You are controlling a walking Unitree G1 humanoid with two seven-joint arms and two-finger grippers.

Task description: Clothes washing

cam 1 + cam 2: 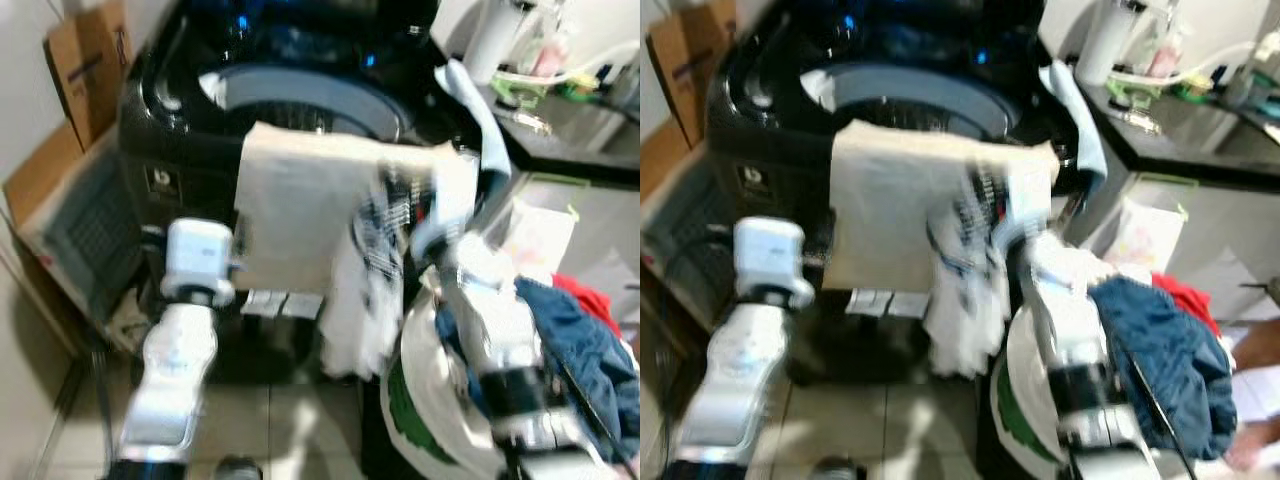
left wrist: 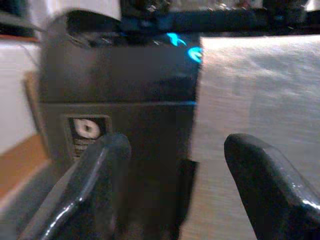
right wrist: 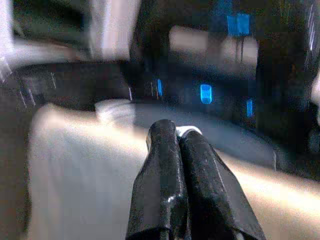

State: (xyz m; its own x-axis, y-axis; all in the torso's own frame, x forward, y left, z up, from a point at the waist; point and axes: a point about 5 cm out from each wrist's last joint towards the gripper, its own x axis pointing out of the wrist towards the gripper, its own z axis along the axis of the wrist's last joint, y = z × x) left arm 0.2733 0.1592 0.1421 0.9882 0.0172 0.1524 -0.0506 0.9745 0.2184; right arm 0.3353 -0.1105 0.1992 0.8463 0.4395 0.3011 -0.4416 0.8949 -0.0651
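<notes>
Cloth: beige sheet (image 1: 300, 215) is draping over the front rim of the black washing machine (image 1: 170, 150).
Right tool (image 3: 179, 142): fingers are pressing closed on a white garment, above the sheet.
Left tool (image 2: 177, 165): fingers are standing apart before the machine's front.

Head eyes downward, wrist views close, all on washer (image 1: 300, 110).

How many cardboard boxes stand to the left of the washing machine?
2. One cardboard box leans against the wall beside the washing machine; a second cardboard box stands lower, nearer the floor. Blur and the machine may hide others.
</notes>
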